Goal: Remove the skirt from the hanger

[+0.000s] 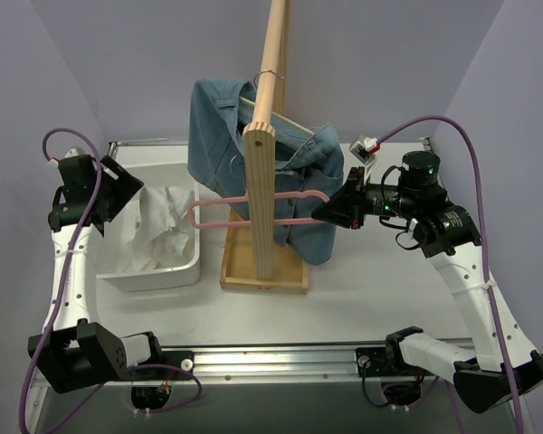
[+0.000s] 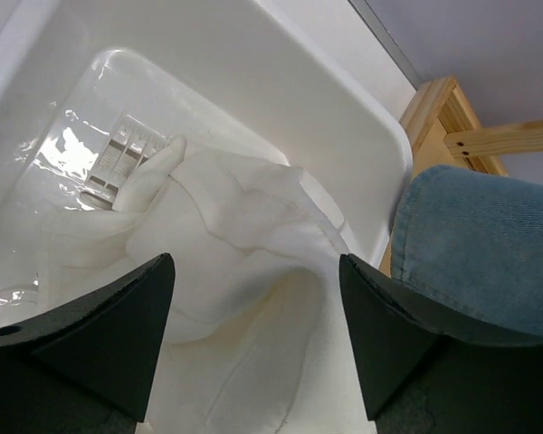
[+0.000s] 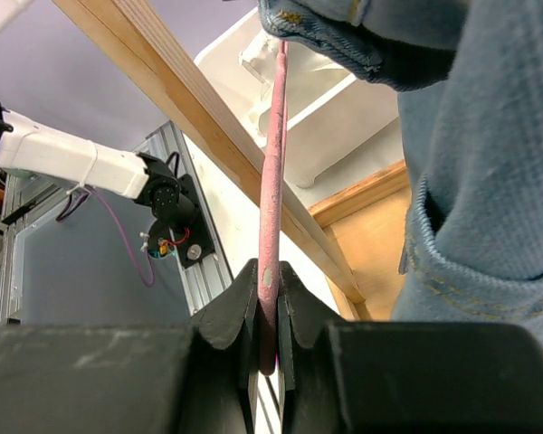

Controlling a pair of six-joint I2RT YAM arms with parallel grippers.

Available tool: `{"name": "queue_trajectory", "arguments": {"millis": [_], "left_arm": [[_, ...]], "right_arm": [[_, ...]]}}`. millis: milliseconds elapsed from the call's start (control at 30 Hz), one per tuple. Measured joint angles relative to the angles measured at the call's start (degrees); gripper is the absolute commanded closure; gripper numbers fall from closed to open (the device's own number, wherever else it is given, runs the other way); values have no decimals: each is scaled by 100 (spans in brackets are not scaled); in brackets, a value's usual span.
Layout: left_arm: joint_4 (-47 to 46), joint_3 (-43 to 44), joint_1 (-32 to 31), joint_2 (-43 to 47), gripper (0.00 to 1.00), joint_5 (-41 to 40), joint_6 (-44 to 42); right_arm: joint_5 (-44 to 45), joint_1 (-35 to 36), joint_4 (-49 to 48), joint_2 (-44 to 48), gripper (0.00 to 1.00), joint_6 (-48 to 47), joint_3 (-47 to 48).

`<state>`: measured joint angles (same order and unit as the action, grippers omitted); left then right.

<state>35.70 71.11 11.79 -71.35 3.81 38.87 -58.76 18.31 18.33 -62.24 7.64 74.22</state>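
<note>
Skirt point(image 1: 163, 231) in bin point(image 1: 154, 277), bin left of rack point(image 1: 261, 203); hanger point(image 1: 294, 221) across rack

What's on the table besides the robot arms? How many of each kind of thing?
Garments: 2 (white skirt, blue denim garment)
Hangers: 2 (pink hanger, pale hanger under the denim)
Bins: 1 (white bin)
Racks: 1 (wooden rack)
Total: 6

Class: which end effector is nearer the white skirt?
Left. The left end effector hangs open just above the skirt in the bin; the right end effector is across the rack, shut on the hanger.
</note>
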Motion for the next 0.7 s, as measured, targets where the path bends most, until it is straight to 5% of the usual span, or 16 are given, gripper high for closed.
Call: {"name": "queue_trajectory", "arguments": {"millis": [300, 700], "left_arm": [[330, 710, -13, -149, 23, -13, -70], [-1716, 247, -1329, 168, 22, 3106, -778]], "right_arm": [[4, 0, -15, 0, 100, 133, -7], [4, 0, -79, -35, 100, 269, -46]]}}
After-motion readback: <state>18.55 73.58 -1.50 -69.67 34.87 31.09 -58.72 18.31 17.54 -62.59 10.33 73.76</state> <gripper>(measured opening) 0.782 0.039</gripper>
